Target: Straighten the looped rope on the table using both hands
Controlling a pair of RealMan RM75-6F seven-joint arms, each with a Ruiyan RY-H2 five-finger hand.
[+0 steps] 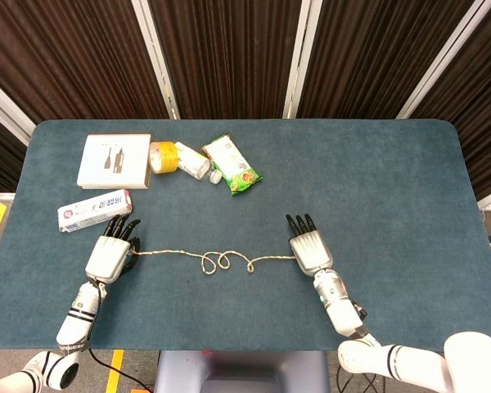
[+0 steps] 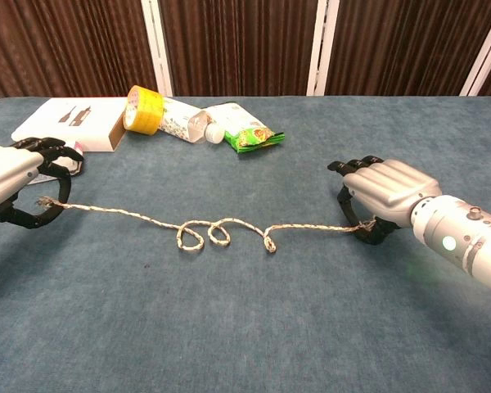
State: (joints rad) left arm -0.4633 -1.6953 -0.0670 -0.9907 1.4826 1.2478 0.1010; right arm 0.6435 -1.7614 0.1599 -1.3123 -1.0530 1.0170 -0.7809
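A thin beige rope [image 1: 221, 260] [image 2: 204, 232] lies across the blue table, with small loops bunched near its middle. My left hand [image 1: 110, 252] [image 2: 16, 180] pinches the rope's left end, the frayed tip showing at the thumb. At the other side my right hand [image 1: 310, 250] [image 2: 386, 196] holds the right end under its palm. The stretch between the loops and the right hand runs nearly straight; the rightmost loop [image 2: 270, 243] is small and tight.
At the back left stand a white box [image 1: 114, 160], a yellow tape roll [image 1: 162, 156], a small bottle [image 1: 194, 162] and a green snack packet [image 1: 232, 164]. A white tube box [image 1: 94, 210] lies just beyond my left hand.
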